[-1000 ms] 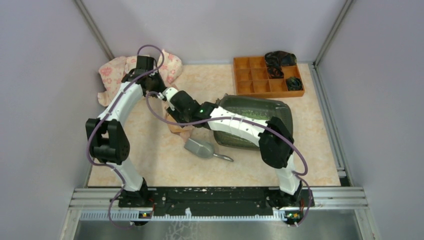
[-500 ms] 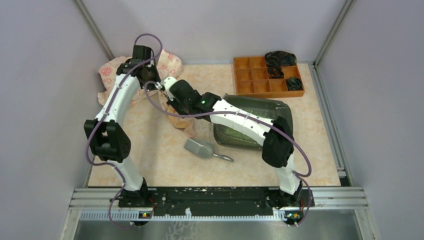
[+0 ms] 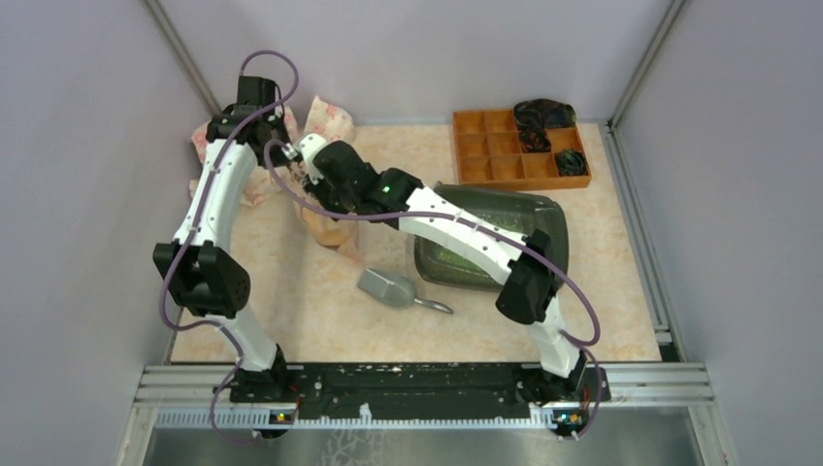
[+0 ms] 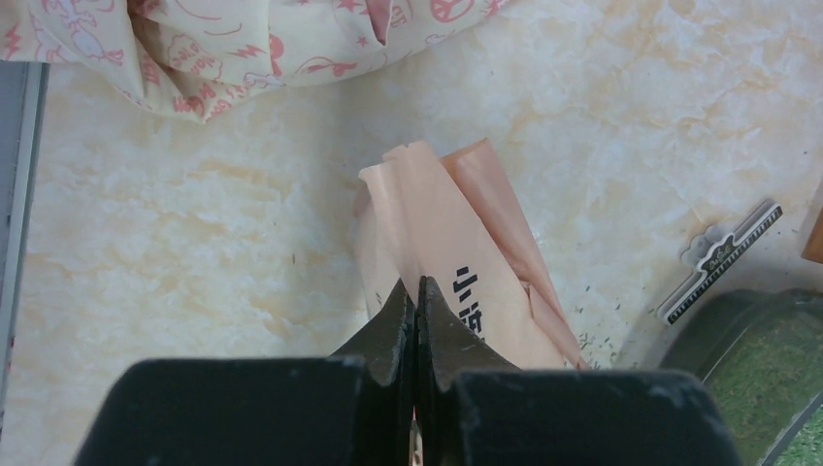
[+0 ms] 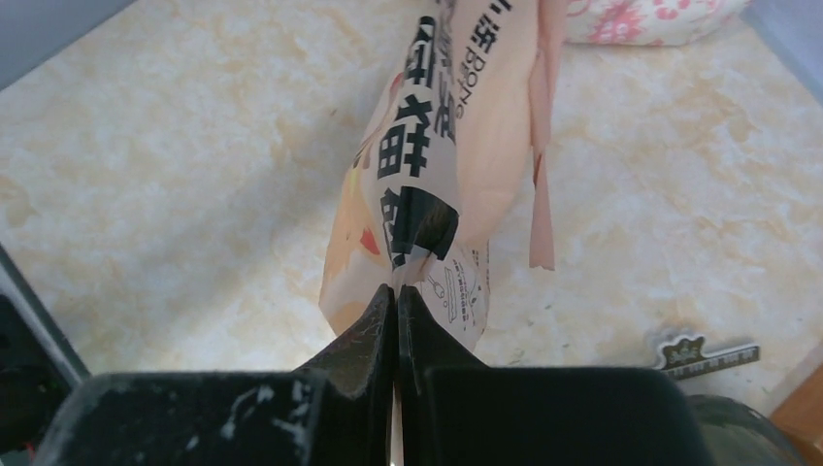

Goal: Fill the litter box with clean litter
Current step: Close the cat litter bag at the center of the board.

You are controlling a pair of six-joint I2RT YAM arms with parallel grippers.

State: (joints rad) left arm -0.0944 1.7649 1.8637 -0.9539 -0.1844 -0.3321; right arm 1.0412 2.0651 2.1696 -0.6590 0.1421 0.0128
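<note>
The peach-orange paper bag (image 3: 331, 229) hangs left of the litter box (image 3: 529, 211), a dark shallow tray with a thin layer of green clean litter (image 4: 776, 374) inside. My left gripper (image 4: 417, 287) is shut on one edge of the bag (image 4: 466, 262). Reaching across from the right, my right gripper (image 5: 396, 289) is shut on another edge of the bag (image 5: 437, 146). Both pinch thin paper, so the jaws look fully closed. The bag's opening is hidden in every view.
A grey metal scoop (image 3: 388, 288) lies in front of the bag. An orange organiser tray (image 3: 505, 148) stands at the back right, and a pink printed cloth (image 3: 328, 117) lies at the back left. A small black-and-white strip (image 4: 728, 258) lies beside the litter box corner.
Both grippers have closed onto the bag. Both arms have moved toward the back left, drawing the bag up and away from the scoop.
</note>
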